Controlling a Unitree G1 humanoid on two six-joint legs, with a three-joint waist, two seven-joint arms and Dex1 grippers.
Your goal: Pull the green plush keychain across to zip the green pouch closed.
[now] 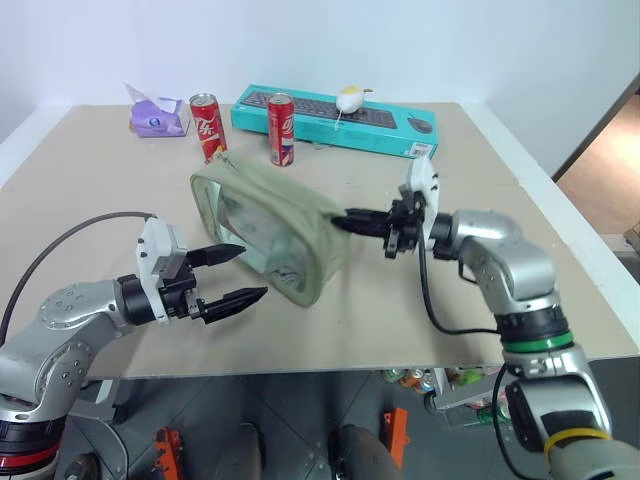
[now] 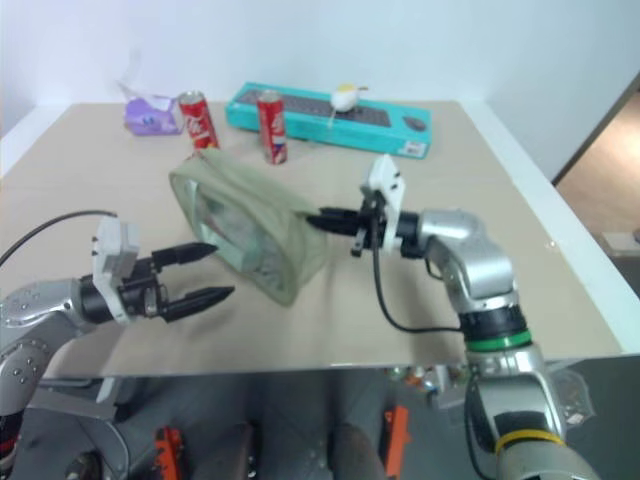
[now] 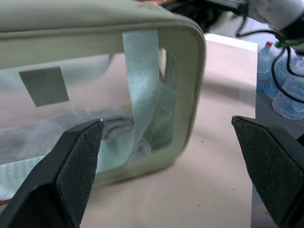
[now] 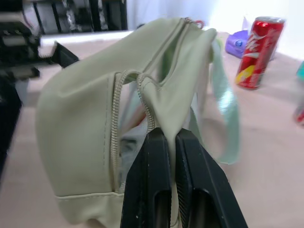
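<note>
Black fingers of the right tool are clenched on the fabric edge of the large sage-green rectangular fabric pouch, beside its zipper track at the pouch's right end; the right wrist view shows the zipper gaping open there. The pouch sits tilted in the middle of the beige table, its clear plastic window panel facing near and left, a pale green fabric strap running down across that panel. At the pouch's far end a small pink-red bit shows in the right wrist view, but I cannot tell whether it is the green plush keychain. The left tool hangs released, fingers wide apart, just near-left of the pouch and not touching it. Beyond the pouch stand two red soda cans, a purple packet far left, and a long teal keyboard box with a small yellow-white object on top.
</note>
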